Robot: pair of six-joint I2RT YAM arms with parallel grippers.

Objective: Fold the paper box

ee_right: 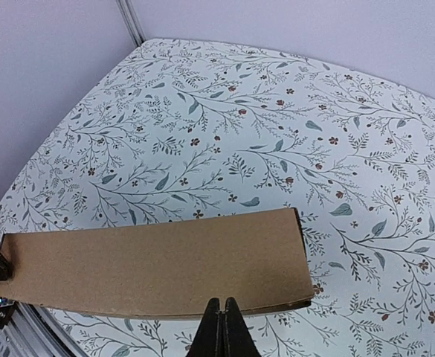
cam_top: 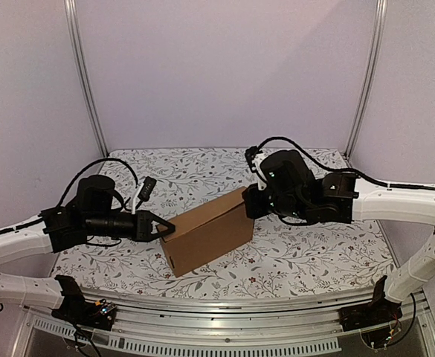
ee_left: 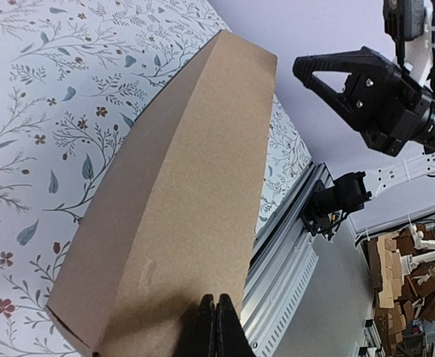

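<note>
The paper box [cam_top: 206, 230] is plain brown cardboard, closed into a shallow rectangular shape, and lies diagonally on the floral table. My left gripper [cam_top: 170, 227] is shut, its tip at the box's near-left end. In the left wrist view the shut fingers [ee_left: 216, 301] sit over the box's broad face [ee_left: 180, 193]. My right gripper [cam_top: 248, 202] is shut at the box's far-right end. In the right wrist view its tip [ee_right: 223, 303] rests at the long edge of the box [ee_right: 158, 264]. Neither gripper holds anything.
The floral table cover [cam_top: 306, 253] spreads around the box. A metal rail [cam_top: 224, 305] runs along the near edge. Pale walls and corner posts [cam_top: 87, 82] close in the back and sides. The right arm's gripper [ee_left: 329, 74] shows beyond the box in the left wrist view.
</note>
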